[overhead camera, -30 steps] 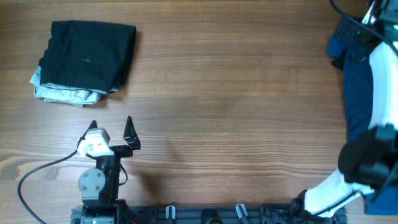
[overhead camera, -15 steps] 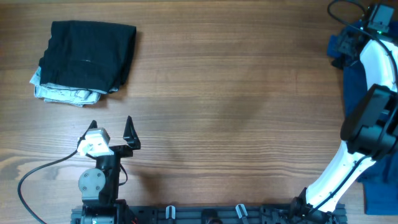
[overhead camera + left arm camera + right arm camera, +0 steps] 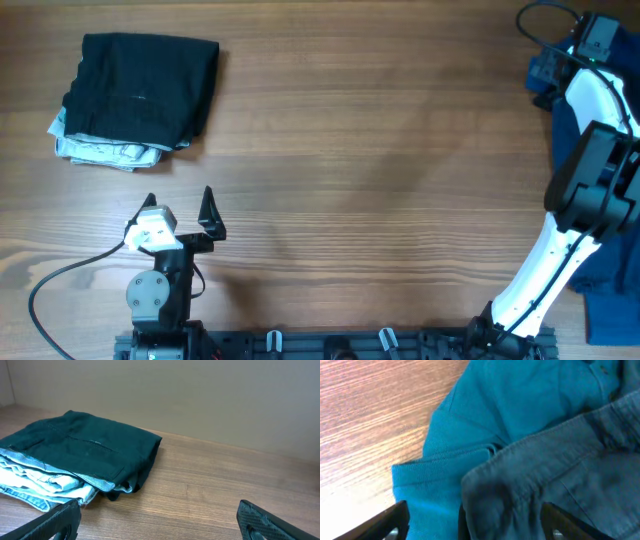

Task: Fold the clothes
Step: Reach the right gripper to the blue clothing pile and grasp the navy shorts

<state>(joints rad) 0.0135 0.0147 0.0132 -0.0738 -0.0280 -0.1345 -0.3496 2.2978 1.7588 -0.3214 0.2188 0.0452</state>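
Observation:
The clothes lie in two places. A folded black garment [image 3: 140,88] [image 3: 85,450] rests on a pale patterned one [image 3: 95,150] [image 3: 35,480] at the far left. At the right edge lies a loose heap with dark navy denim [image 3: 572,160] [image 3: 560,470] over a bright blue garment [image 3: 520,405]. My right gripper [image 3: 545,78] [image 3: 477,525] is down on this heap. Its fingers stand wide apart, with a hump of the denim and a blue hem between them. My left gripper [image 3: 180,212] [image 3: 160,527] is open over bare wood, short of the folded stack.
A royal blue piece [image 3: 610,312] shows at the near right corner. The right arm's white links [image 3: 600,100] arch over the heap. A black cable [image 3: 60,285] loops beside the left arm's base. Bare wooden table [image 3: 370,150] spans the middle.
The right arm has come down at the far right corner and its wrist has settled on the heap. Its jaws have narrowed a little. The left arm has not moved.

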